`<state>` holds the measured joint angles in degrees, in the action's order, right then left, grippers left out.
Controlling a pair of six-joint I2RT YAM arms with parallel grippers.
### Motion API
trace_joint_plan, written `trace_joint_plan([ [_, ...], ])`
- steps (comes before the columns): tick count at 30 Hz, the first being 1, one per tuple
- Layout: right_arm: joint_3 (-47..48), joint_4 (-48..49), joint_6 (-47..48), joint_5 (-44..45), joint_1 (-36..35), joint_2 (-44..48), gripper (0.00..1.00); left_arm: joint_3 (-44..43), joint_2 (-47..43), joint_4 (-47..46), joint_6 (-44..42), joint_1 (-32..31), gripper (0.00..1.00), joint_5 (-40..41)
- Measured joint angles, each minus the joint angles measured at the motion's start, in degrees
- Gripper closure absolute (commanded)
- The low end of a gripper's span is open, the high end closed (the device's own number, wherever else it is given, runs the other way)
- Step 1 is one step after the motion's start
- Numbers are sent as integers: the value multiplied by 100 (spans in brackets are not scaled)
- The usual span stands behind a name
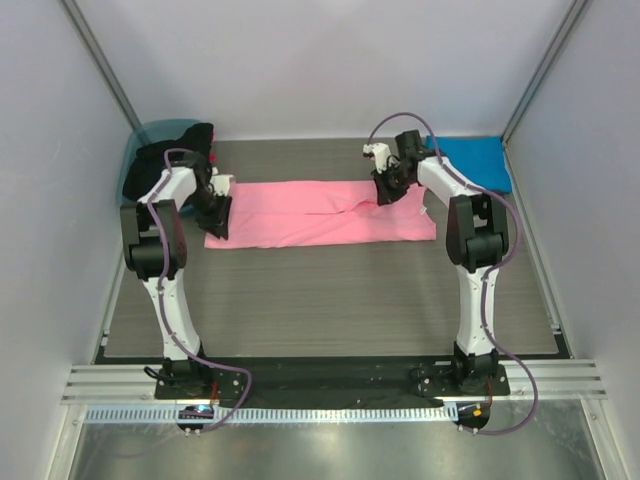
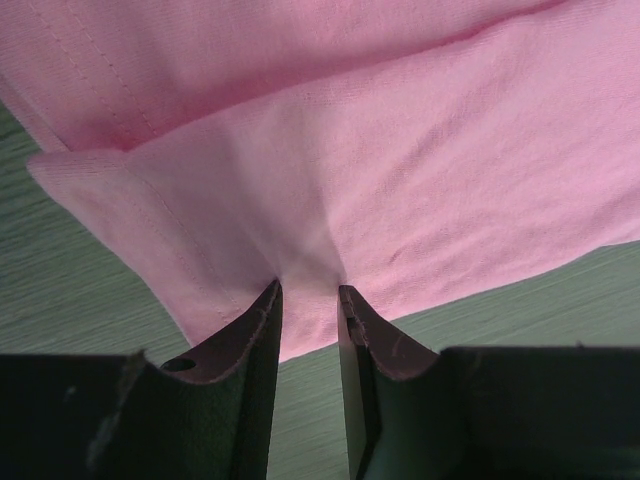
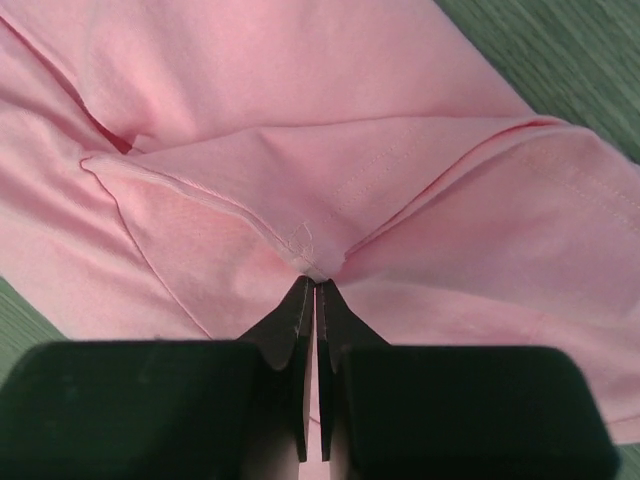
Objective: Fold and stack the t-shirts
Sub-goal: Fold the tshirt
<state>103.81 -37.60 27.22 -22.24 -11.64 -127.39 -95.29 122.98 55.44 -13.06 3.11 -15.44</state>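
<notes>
The pink t-shirt (image 1: 320,212) lies flat on the bench (image 1: 330,300), stretched between the two grippers. The right gripper (image 3: 316,285) is pinched almost shut on a small pucker of cloth at its tips. The left gripper (image 2: 308,292) stands at a narrow gap with the cloth lying loose under its fingertips. The right gripper's bite looks shallow, so a lift could pull the cloth free and skew the fold. Uneven travel could drag the shirt onto the blue t-shirt (image 1: 478,160) beyond the right gripper.
</notes>
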Motion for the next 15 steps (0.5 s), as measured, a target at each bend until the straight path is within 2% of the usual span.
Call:
trace_joint_plan([
  [2, 31, -37, -13, -15, -15, -63, 99, 0, 9, -2, 0, 0, 70, 2],
  [7, 238, -142, -22, -79, -76, -210, 99, 0, 9, -11, 0, 0, 70, 4],
  [12, 1014, -118, -24, -87, -247, -472, 98, 0, 9, -13, -4, 0, 70, 20],
  [13, 1147, -92, -26, -85, -297, -507, 95, 0, 9, -13, -4, 0, 69, 33],
  [14, 1266, -63, -33, -81, -348, -538, 76, 0, 9, -13, -9, 0, 68, 44],
  [15, 1351, -28, -81, -70, -402, -551, 67, 0, 9, -11, -26, 0, 66, 48],
])
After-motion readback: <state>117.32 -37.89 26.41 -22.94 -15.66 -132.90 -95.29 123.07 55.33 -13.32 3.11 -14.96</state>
